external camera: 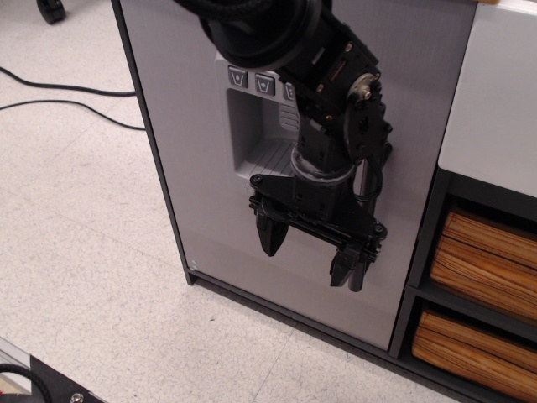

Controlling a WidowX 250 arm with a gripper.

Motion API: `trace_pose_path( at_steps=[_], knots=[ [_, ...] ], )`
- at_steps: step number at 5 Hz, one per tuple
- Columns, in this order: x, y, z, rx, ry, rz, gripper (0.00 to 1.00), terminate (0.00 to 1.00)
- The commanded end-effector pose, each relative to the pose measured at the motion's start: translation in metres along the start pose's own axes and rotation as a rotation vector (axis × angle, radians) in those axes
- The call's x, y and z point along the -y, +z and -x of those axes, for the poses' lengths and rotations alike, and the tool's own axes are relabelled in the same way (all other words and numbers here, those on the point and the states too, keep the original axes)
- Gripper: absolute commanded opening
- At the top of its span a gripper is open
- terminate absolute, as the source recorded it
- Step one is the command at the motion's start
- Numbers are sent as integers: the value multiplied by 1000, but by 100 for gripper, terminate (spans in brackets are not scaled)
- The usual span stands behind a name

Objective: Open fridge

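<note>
Hanging in front of the small light-grey-doored fridge [193, 126] with its dark frame, the black robot gripper [312, 256] points downward with its fingers [272, 233] spread apart and pinching nothing, just below the recessed grey dispenser panel [256, 126]. Fridge door looks shut, standing on the speckled floor [84, 252] just beside the white-topped unit with wood-grain drawers [478, 269]; the handle is only partly visible, partly hidden behind the arm. Risk as I judge it: closing on flat door or snagging the dispenser recess rather than the handle, so the fingers slip and the door stays shut.
</note>
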State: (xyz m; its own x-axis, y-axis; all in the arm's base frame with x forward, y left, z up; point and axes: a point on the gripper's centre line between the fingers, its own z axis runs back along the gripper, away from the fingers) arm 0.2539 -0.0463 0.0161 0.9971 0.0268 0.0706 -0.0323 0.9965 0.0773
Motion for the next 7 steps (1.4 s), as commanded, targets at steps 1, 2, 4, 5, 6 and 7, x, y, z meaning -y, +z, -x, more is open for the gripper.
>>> trace_pose_path(
  at_steps=[1,2,4,5,6,7],
  knots=[
    [0,0,0,0,0,0,100,0],
    [6,6,-19,39,24,-10,100,0],
    [15,31,-58,141,31,-25,100,0],
    [20,39,-72,190,31,-12,100,0],
    [24,43,-83,237,20,-3,100,0],
    [28,41,-93,260,17,-12,100,0]
  ],
)
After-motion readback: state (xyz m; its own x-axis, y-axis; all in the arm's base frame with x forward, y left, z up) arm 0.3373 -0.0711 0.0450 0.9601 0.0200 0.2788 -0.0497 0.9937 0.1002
